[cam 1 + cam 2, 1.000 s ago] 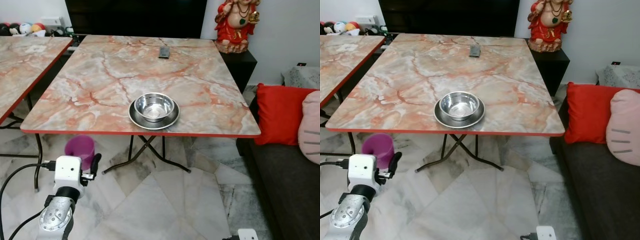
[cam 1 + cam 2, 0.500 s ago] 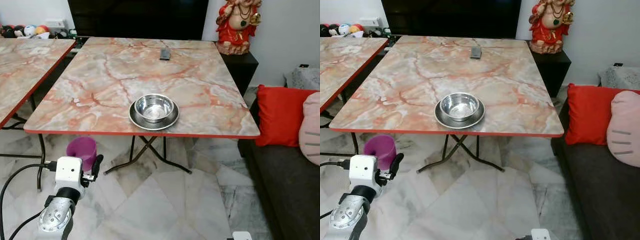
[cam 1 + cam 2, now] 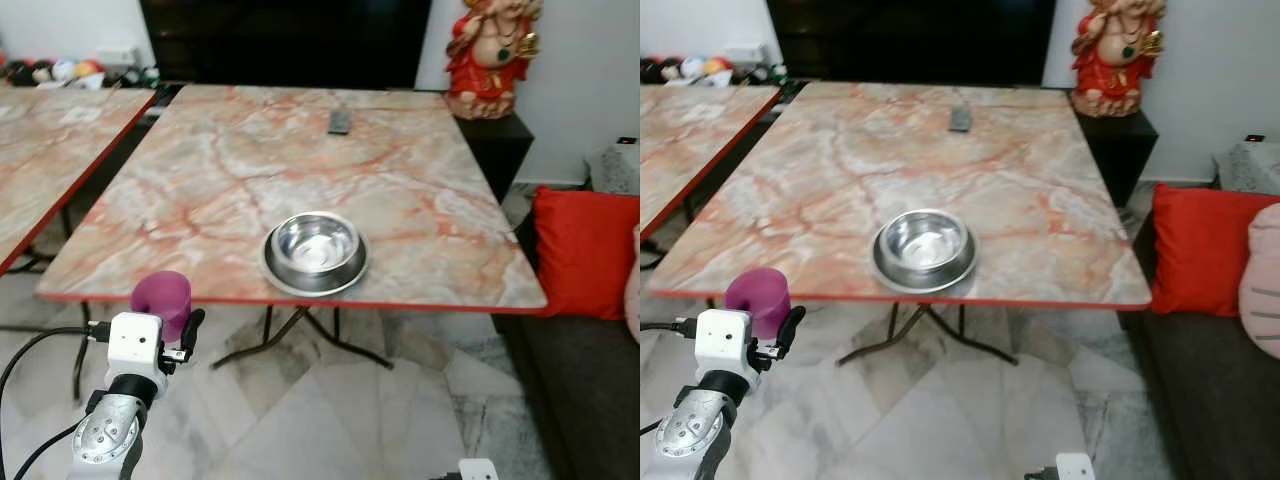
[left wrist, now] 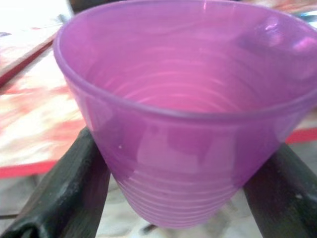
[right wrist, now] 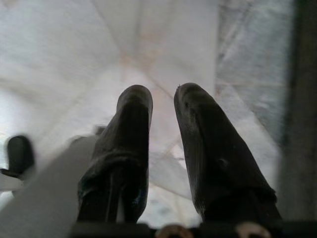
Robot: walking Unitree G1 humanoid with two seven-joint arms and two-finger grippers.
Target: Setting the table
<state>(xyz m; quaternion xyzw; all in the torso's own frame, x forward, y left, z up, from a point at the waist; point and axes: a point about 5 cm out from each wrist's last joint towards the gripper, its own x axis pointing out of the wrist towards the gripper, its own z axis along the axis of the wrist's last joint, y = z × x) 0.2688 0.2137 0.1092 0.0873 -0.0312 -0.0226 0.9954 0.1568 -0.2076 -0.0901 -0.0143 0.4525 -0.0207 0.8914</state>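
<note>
A purple plastic cup [image 3: 162,300] sits upright between the black fingers [image 4: 64,188] of my left gripper [image 3: 167,318], which is shut on it. The cup hangs in front of the near left edge of the marble-patterned table [image 3: 240,170], its rim above the red edge. Near the table's front middle, a steel bowl [image 3: 315,245] rests on a steel plate [image 3: 285,282]. My right gripper [image 5: 163,104] hangs over the floor tiles, its fingers close together and holding nothing.
A dark remote [image 3: 339,121] lies at the table's far side. A second marble table [image 3: 50,140] stands to the left, with a gap between the two. To the right are a red statue [image 3: 495,55] on a black cabinet, a red cushion [image 3: 585,250] and a dark sofa [image 3: 590,400].
The whole view has shifted nearer the table, so its front edge now lies lower in the picture, behind the cup. The cup stays in my left gripper.
</note>
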